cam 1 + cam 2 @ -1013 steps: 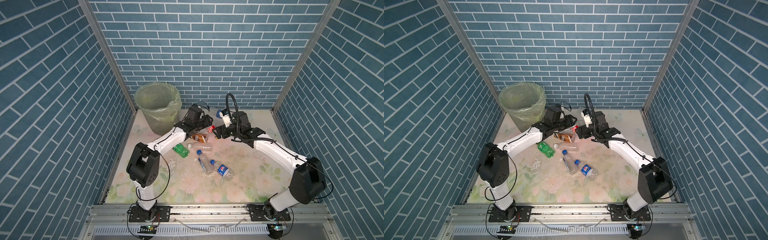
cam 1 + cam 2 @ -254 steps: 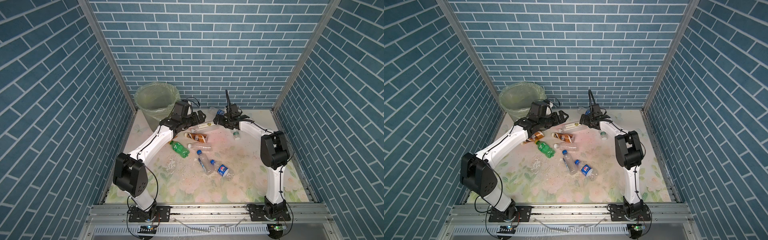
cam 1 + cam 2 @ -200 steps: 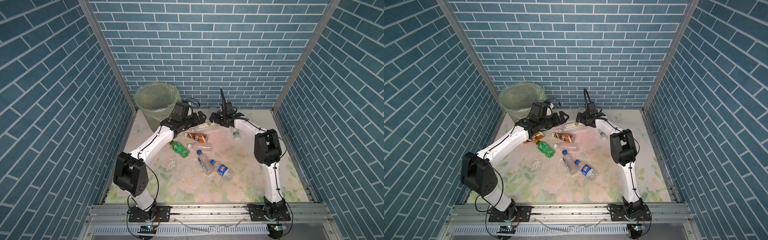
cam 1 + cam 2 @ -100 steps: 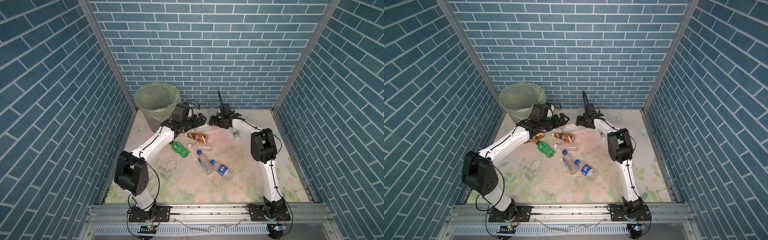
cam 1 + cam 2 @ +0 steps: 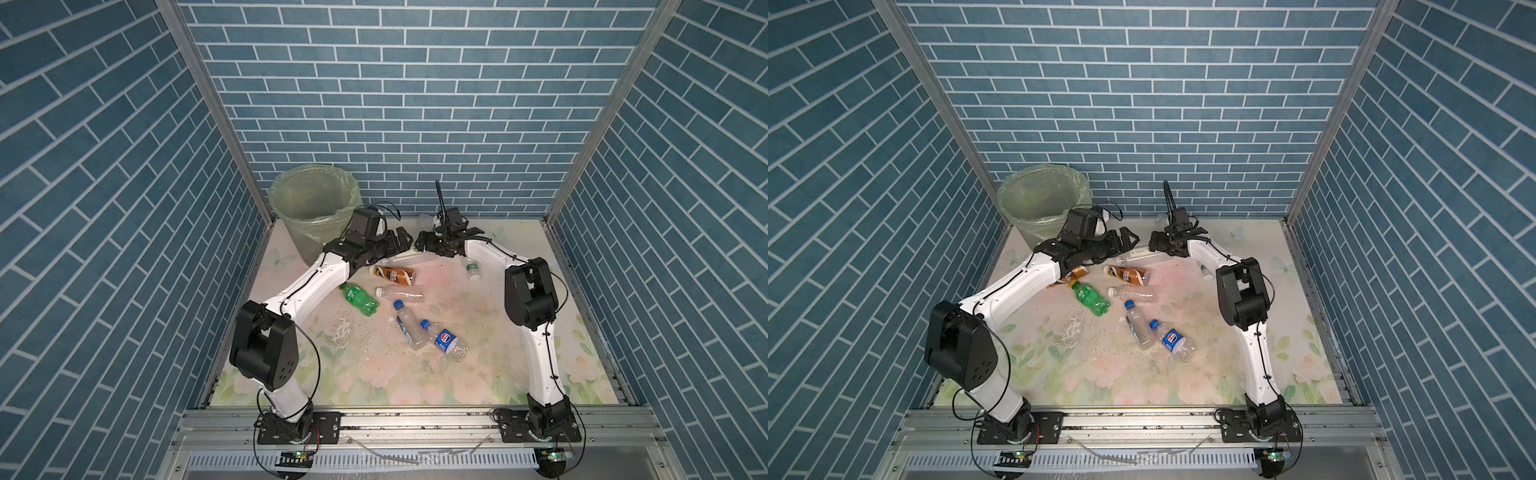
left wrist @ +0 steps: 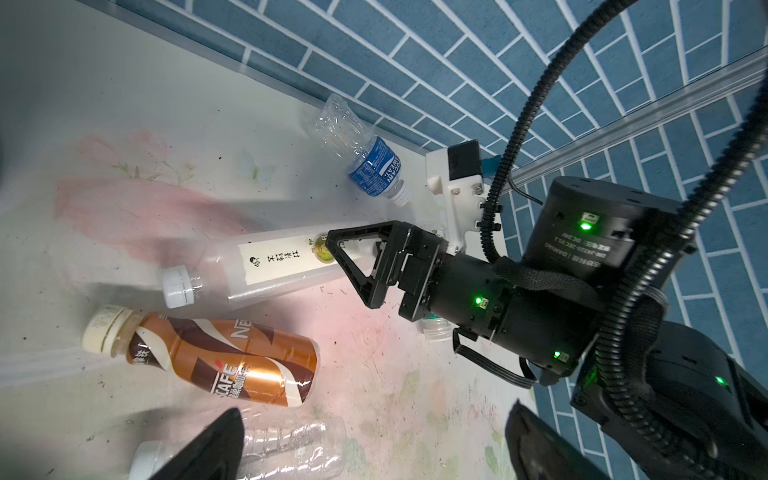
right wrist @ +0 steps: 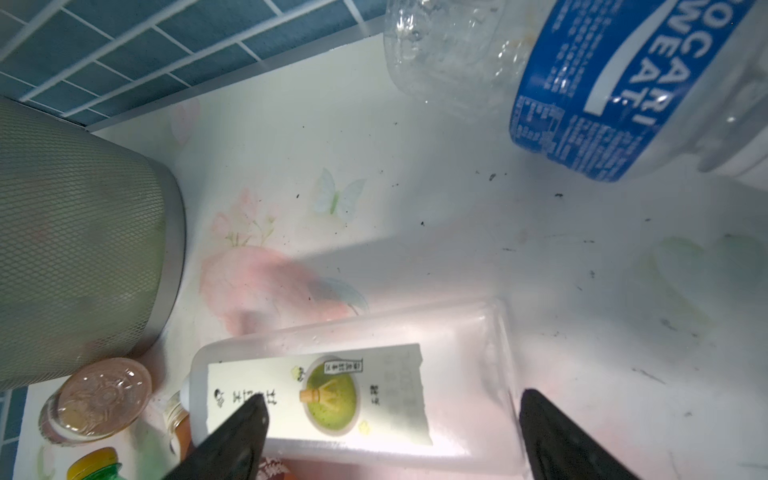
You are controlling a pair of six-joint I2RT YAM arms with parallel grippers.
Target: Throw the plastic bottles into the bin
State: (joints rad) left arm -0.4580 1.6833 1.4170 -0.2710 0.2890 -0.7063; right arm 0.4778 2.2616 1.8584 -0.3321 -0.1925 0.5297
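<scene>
Frosted flat-sided bottle (image 6: 270, 266), white-capped, near far edge of tabletop (image 5: 478, 353); right gripper (image 7: 390, 397) jaws spread astride its base; left gripper (image 6: 374, 409) jaws spread, empty.

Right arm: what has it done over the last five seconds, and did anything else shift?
The right pincer came down toward the tabletop; its open jaws now straddle the base end of the frosted bottle, not gripping it yet. Its elbow rose from low on the right. The left pincer stays open nearby. The brown bottle, green bottle and bin are where they were.
</scene>
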